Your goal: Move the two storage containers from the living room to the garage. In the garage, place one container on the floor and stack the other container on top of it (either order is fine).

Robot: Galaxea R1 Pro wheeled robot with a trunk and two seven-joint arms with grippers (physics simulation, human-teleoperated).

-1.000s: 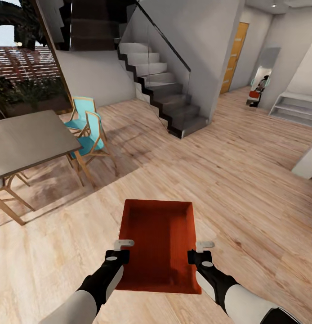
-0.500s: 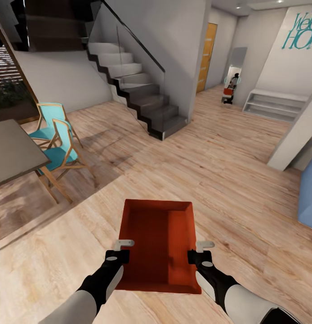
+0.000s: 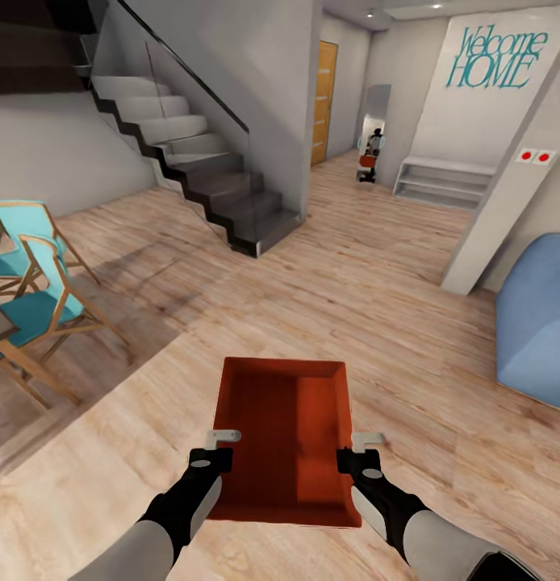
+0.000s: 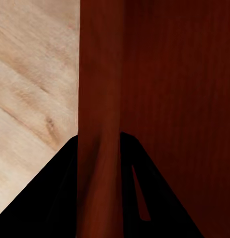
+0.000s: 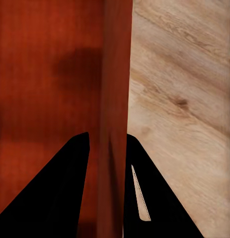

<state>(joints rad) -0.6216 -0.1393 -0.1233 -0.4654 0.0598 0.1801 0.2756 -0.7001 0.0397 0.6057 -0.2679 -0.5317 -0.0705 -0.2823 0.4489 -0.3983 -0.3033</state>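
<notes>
I hold one orange-red storage container [image 3: 284, 436] level in front of me, above the light wood-plank floor [image 3: 393, 307] of the living room. My left gripper [image 3: 219, 448] is shut on its left wall, and my right gripper [image 3: 362, 450] is shut on its right wall. In the left wrist view the container wall [image 4: 100, 124] runs between the two dark fingers [image 4: 60, 198]. The right wrist view shows the same: the container wall [image 5: 115, 99] is pinched between the fingers [image 5: 65, 188]. The tray is empty inside.
A grey staircase [image 3: 207, 177] with a glass railing rises at the left. Teal wooden chairs [image 3: 30, 298] stand at the far left. A blue sofa [image 3: 534, 323] is at the right beside a pale pillar [image 3: 506, 194]. A hallway with an orange door [image 3: 323, 101] opens ahead.
The whole view has swung to the right: the table and chairs slid off to the left, and the sofa and "Welcome HOME" wall came in. The container stays in both grippers as before.
</notes>
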